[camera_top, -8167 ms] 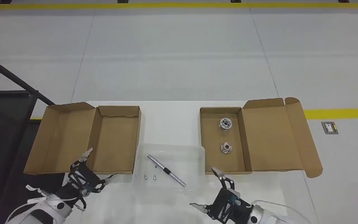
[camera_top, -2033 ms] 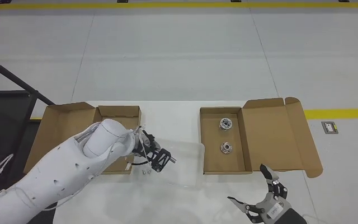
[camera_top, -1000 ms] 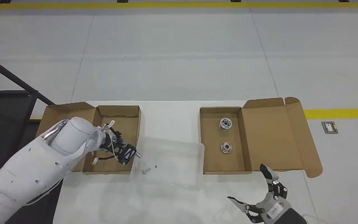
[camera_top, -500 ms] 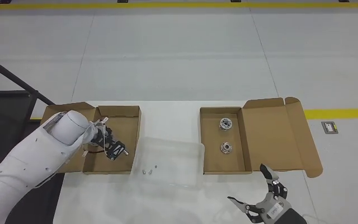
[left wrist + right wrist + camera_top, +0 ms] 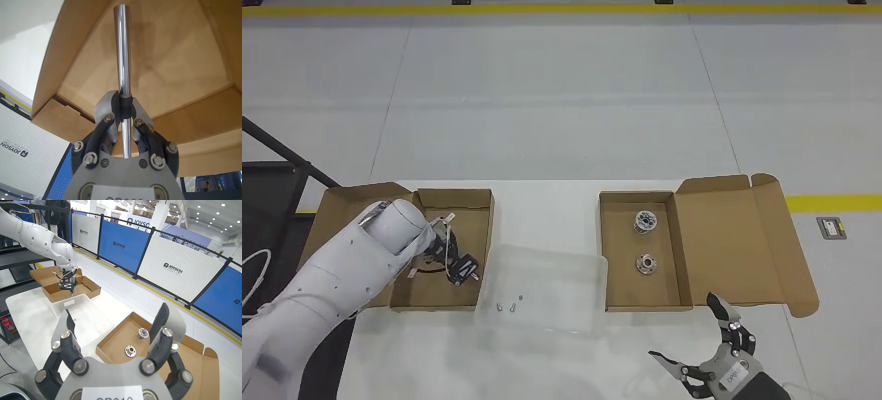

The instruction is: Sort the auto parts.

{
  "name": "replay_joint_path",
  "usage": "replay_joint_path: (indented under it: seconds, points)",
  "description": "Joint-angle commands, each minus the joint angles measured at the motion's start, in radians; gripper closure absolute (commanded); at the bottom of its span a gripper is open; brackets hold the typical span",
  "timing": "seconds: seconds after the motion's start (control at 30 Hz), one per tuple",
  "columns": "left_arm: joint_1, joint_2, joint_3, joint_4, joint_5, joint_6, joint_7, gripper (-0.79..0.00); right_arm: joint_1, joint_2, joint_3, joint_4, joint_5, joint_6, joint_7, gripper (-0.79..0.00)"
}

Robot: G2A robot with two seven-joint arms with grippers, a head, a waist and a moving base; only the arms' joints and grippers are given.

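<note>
Grips a polished metal rod (image 5: 122, 56) in the left claw (image 5: 123, 98), both pads clamped against a dark sleeve partway along the shaft. Leaves the long bright end reaching out past the fingertips and a short stub running back toward the wrist. Holds that claw over the left cardboard box (image 5: 457, 215), at about 4 o'clock of the box's floor, close to the wall that faces the clear plastic bin (image 5: 547, 262). Points the rod down at the brown floor of the box; cannot tell whether the tip touches the cardboard. Finds that box at 9 o'clock on the white tabletop (image 5: 542, 210), with its lid flap folded outward toward 9.

Carries the right claw (image 5: 116, 313) spread wide and gripping nothing, toward 5 o'clock of the tabletop, well apart from every part.

Finds the bin at the middle of the tabletop, a little toward 6 o'clock, between the two boxes. Shows a few small fasteners (image 5: 503, 306) lying near one another in its 8 o'clock corner. Finds the right cardboard box (image 5: 622, 245) at 3 o'clock, with its lid flap laid flat toward 3. Shows inside it a round metal part (image 5: 644, 220) at the box's 12 o'clock end and a second round part (image 5: 646, 264) nearer its centre, apart from the first.
</note>
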Motion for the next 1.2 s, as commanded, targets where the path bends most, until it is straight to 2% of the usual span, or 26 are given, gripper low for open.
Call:
replay_joint_path:
  seconds: [0.0, 0.07, 0.1, 0.37, 0.57, 0.6, 0.8, 0.83, 0.97, 1.17]
  points:
    - [-0.001, -0.018, 0.0, 0.031, 0.006, 0.008, 0.011, -0.092, 0.0, 0.0, 0.0, 0.0, 0.0, 0.0, 0.0, -0.785]
    - [-0.003, -0.035, 0.0, 0.058, 0.01, 0.011, 0.02, -0.246, 0.0, 0.0, 0.0, 0.0, 0.0, 0.0, 0.0, -0.785]
    - [-0.004, -0.042, 0.0, 0.071, 0.013, 0.014, 0.023, -0.299, 0.0, 0.0, 0.0, 0.0, 0.0, 0.0, 0.0, -0.785]
    - [-0.03, -0.085, -0.007, 0.173, -0.008, 0.041, 0.064, -0.477, 0.0, 0.0, 0.0, 0.0, 0.0, 0.0, 0.0, -0.785]
    - [-0.064, -0.08, -0.038, 0.2, -0.048, 0.08, 0.116, -0.606, 0.0, 0.0, 0.0, 0.0, 0.0, 0.0, 0.0, -0.785]
    - [-0.07, -0.075, -0.045, 0.199, -0.055, 0.078, 0.122, -0.646, 0.0, 0.0, 0.0, 0.0, 0.0, 0.0, 0.0, -0.785]
    - [-0.089, -0.029, -0.085, 0.121, -0.08, 0.041, 0.131, -0.683, 0.0, 0.0, 0.0, 0.0, 0.0, 0.0, 0.0, -0.785]
    - [-0.09, -0.018, -0.091, 0.097, -0.081, 0.028, 0.131, -0.711, 0.0, 0.0, 0.0, 0.0, 0.0, 0.0, 0.0, -0.785]
    - [-0.084, 0.034, -0.126, -0.031, -0.098, -0.028, 0.147, -0.785, 0.0, 0.0, 0.0, 0.0, 0.0, 0.0, 0.0, -0.785]
    - [-0.046, 0.132, -0.191, -0.293, -0.109, -0.123, 0.135, -0.785, 0.0, 0.0, 0.0, 0.0, 0.0, 0.0, 0.0, -0.785]
